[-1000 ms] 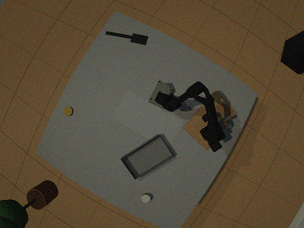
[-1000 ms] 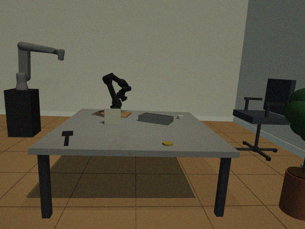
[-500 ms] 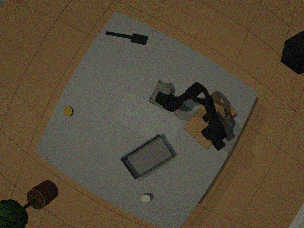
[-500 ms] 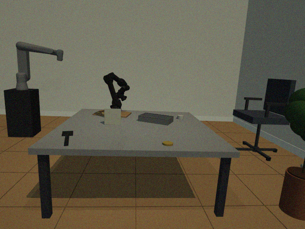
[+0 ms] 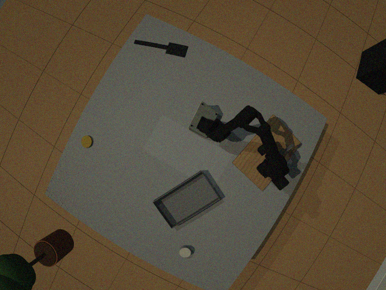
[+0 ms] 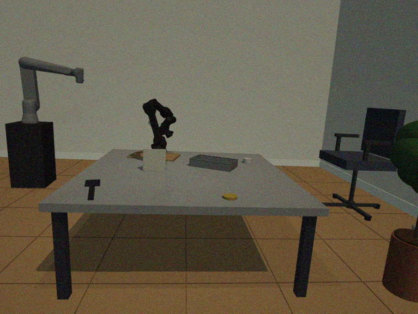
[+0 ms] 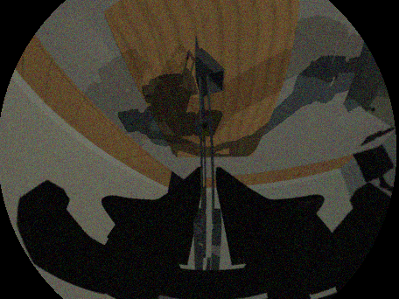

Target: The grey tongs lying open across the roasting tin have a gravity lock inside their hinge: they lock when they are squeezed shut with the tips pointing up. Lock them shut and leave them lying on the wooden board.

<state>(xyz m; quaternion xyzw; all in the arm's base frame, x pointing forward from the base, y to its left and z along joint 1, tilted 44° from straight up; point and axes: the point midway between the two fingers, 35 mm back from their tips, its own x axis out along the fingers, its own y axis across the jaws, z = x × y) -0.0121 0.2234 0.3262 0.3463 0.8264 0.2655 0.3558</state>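
Note:
The grey tongs (image 7: 214, 78) run through my gripper (image 7: 208, 170) in the wrist view. Their two arms lie close together and nearly parallel. The end with the dark block points away from the gripper, over the wooden board; the other end reaches back between the fingers. My gripper is shut on the tongs. Whether they are locked does not show. The wooden board (image 5: 249, 162) (image 6: 173, 156) (image 7: 262, 26) lies below, partly under the arm's shadow. The arm hides the tongs in the top view. The roasting tin (image 5: 165, 214) (image 6: 212, 164) has no tongs across it.
A white puck (image 5: 184, 252) (image 6: 247, 160) is beyond the tin. A yellow disc (image 5: 86, 141) (image 6: 229, 196) and a black flat tool (image 5: 177, 50) (image 6: 92, 183) lie farther off. A pale block stands under the arm's base. The table edge is close beside the board.

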